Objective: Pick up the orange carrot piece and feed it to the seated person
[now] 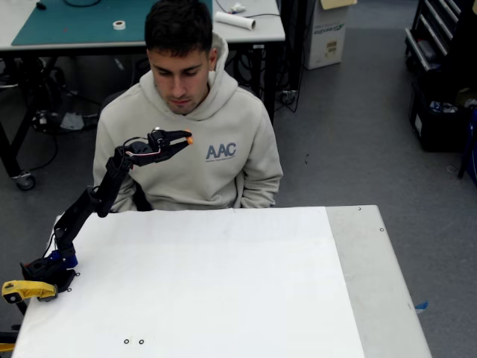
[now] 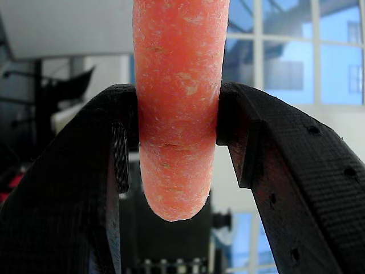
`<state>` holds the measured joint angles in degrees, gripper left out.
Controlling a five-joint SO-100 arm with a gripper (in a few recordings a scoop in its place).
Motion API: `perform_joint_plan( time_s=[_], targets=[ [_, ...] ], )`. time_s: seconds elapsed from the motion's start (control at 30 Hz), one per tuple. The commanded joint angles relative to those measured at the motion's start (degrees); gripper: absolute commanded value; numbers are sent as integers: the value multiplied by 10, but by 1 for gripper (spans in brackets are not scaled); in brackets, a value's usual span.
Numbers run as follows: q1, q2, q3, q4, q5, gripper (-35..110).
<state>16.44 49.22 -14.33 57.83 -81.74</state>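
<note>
- gripper [image 2: 178,131] pinches orange carrot piece [image 2: 178,108] mid-length, both ends free.
- Risk: carrot pivots or slips in the jaws.
- Tip sits below seated person [image 1: 186,127] mouth; could poke chin.

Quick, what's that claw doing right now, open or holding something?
Gripper: closed on the carrot piece, raised in front of the seated person.

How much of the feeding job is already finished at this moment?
Picking up looks done: the pincer is shut on the carrot piece, lifted clear of the table. In hand: in the fixed view the carrot is held at the chest height of the seated person. Left: bringing it up to his mouth.
</note>
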Motion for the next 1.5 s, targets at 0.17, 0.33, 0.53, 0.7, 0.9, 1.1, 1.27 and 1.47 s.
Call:
perform_joint_plan(
  time_s=[0.17,0.33,0.53,0.7,0.9,1.1,1.27,1.47],
  targets=[
    [0,43,-51,-7,54,-3],
    [-11,43,-50,-7,69,-3],
    [-36,45,-50,-7,70,-3],
    [-39,67,-50,-7,71,-3],
    [-39,70,-50,-7,71,-3],
    [-40,96,-50,-6,71,-3],
    [-40,103,-50,-6,71,-3],
    [-40,103,-50,-6,71,-3]
  ],
)
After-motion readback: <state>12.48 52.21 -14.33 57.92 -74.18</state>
